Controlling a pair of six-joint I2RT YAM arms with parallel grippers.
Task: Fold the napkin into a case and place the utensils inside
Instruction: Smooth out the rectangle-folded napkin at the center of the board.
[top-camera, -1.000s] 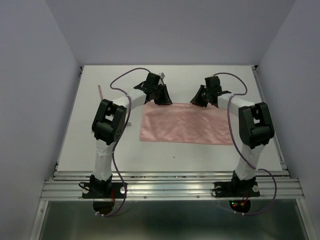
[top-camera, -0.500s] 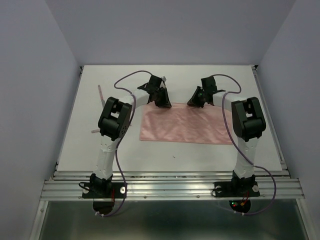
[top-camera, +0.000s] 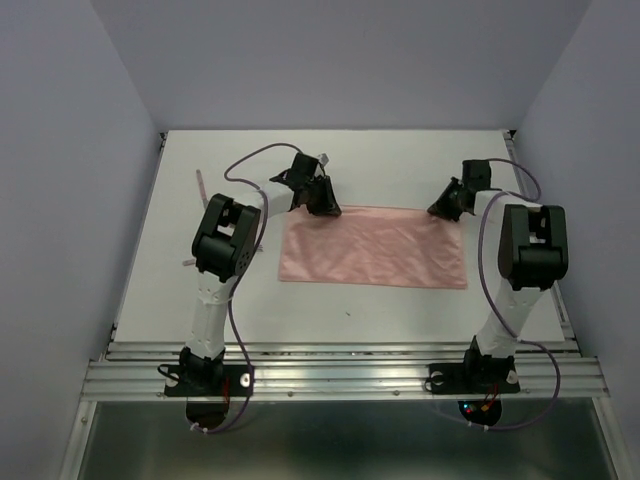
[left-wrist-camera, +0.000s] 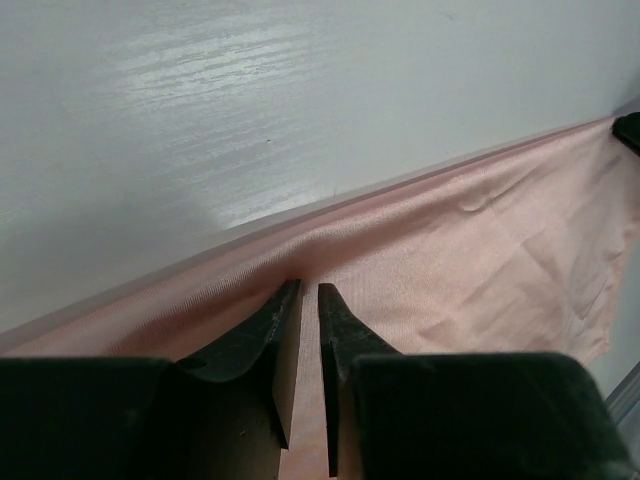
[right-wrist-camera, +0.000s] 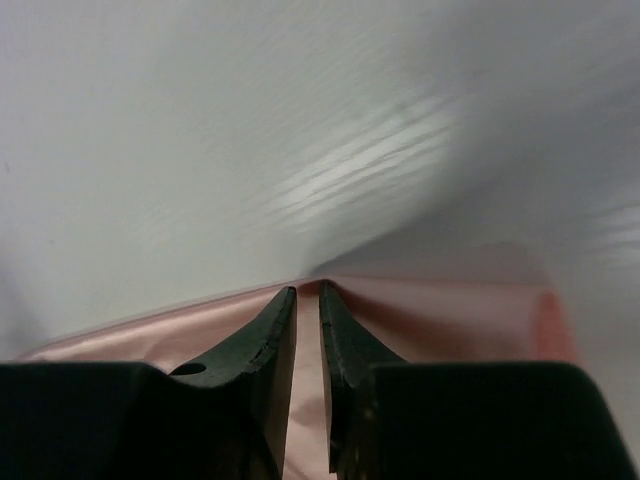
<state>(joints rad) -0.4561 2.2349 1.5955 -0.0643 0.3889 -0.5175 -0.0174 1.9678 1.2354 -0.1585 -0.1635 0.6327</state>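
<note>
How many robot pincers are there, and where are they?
2. The left pincer is on the napkin's far edge, near its left corner. The right pincer is at the far right corner. Both look pinched on the cloth. No others seem hidden.

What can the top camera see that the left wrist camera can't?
Only the top view shows the whole napkin as a rectangle, with a thin utensil lying left of it. Only the left wrist view shows the slim gap between the left gripper's fingers, which pinch the cloth. Both show that gripper at the napkin's far edge.
</note>
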